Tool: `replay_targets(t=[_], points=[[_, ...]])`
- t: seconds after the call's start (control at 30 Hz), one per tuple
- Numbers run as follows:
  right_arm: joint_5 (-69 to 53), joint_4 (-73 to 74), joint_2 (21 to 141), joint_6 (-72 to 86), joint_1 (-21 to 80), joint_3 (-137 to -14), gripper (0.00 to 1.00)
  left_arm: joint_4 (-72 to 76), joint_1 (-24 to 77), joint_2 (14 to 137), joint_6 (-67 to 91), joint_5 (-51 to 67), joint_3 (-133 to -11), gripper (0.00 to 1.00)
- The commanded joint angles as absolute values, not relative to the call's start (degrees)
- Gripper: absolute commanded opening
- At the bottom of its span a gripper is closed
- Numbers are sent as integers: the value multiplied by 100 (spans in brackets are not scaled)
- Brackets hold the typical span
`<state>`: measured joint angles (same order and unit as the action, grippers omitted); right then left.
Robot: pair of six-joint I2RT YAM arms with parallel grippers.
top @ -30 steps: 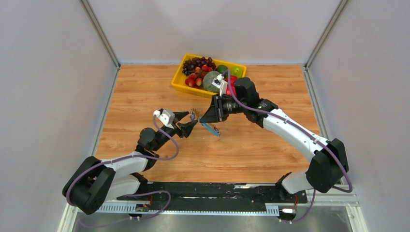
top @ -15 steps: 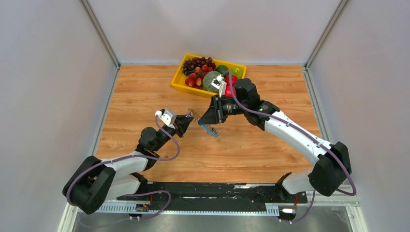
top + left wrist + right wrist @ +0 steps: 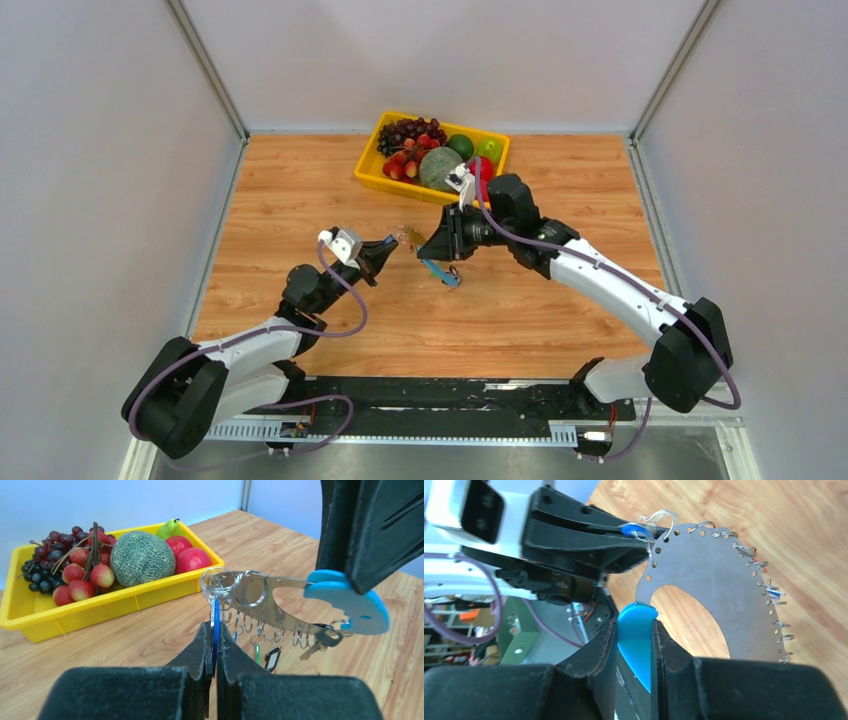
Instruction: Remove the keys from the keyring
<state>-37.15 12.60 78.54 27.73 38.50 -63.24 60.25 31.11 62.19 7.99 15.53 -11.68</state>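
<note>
The keyring (image 3: pixel 280 602) is a flat silvery crescent plate with small rings along its edge and a bright blue grip (image 3: pixel 350 602). It hangs in the air over the table. My right gripper (image 3: pixel 636 630) is shut on the blue grip (image 3: pixel 636 645). Several keys dangle under the plate, among them a black one (image 3: pixel 327 637) and a green one (image 3: pixel 257 652). My left gripper (image 3: pixel 214 640) is shut on a blue-headed key (image 3: pixel 215 622) that hangs from the ring at the plate's tip. From above, the two grippers (image 3: pixel 393 245) (image 3: pixel 432 250) meet mid-table.
A yellow tray (image 3: pixel 375 178) with grapes, a melon, strawberries and apples stands at the back of the wooden table, just behind the right wrist. In the left wrist view the tray (image 3: pixel 100 615) lies beyond the keyring. Grey walls close in both sides.
My left gripper has gone from open to shut on the blue key at the keyring's tip. The right arm, still holding the keyring, has shifted slightly toward me.
</note>
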Motion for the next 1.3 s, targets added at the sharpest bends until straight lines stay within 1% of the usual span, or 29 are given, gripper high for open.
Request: replay_targets(t=[0.0, 0.03, 0.07, 0.13, 0.17, 0.2, 0.23, 0.37, 0.53, 0.63, 0.67, 0.7, 0.83, 0.93, 1.07, 1.2, 1.27], points=[[-2741, 972, 7410, 2357, 3850, -6015, 11, 5728, 3132, 5942, 743, 1617, -1351, 0], [-2685, 976, 7402, 2254, 3847, -5924, 16, 5659, 3135, 5924, 766, 1621, -1374, 0], [-2663, 976, 7381, 2157, 3850, -5832, 26, 5480, 3130, 5884, 796, 1625, -1425, 0], [-2540, 971, 7334, 2026, 3850, -5654, 58, 5130, 3131, 5808, 912, 1683, -1556, 0], [-2464, 963, 7292, 1971, 3853, -5568, 71, 4973, 3134, 5769, 1015, 1720, -1701, 0], [-2417, 948, 7234, 1905, 3850, -5484, 77, 4603, 3135, 5661, 1061, 1825, -1778, 0], [-2414, 909, 7179, 1828, 3856, -5409, 79, 4393, 3141, 5599, 1146, 1879, -1943, 0], [-2403, 515, 6730, 1487, 3850, -5046, 81, 3092, 3155, 5187, 1500, 2039, -2452, 0], [-2549, 73, 6163, 1134, 3849, -4709, 75, 1503, 3178, 4645, 1914, 2390, -2974, 0], [-2480, -227, 5924, 1061, 3849, -4585, 73, -99, 3180, 4530, 1639, 2347, -3707, 0], [-2346, -286, 5857, 1055, 3847, -4540, 71, -432, 3175, 4549, 1442, 2347, -3888, 0], [-2268, -349, 5790, 1036, 3849, -4495, 71, -1033, 3182, 4605, 1332, 2377, -4244, 0], [-2209, -754, 5560, 929, 3850, -4240, 70, -2359, 3182, 4939, 740, 2658, -5162, 0], [-2183, -943, 5473, 915, 3853, -4138, 68, -3047, 3197, 5321, 334, 2744, -5870, 0], [-2017, -958, 5442, 914, 3850, -4108, 66, -4160, 3213, 6119, 94, 2512, -6868, 0], [-1954, -958, 5319, 859, 3850, -4025, 66, -5081, 3307, 6678, -241, 2640, -7586, 0], [-1918, -958, 5256, 809, 3849, -3974, 65, -5449, 3504, 6866, -496, 2439, -7854, 0]])
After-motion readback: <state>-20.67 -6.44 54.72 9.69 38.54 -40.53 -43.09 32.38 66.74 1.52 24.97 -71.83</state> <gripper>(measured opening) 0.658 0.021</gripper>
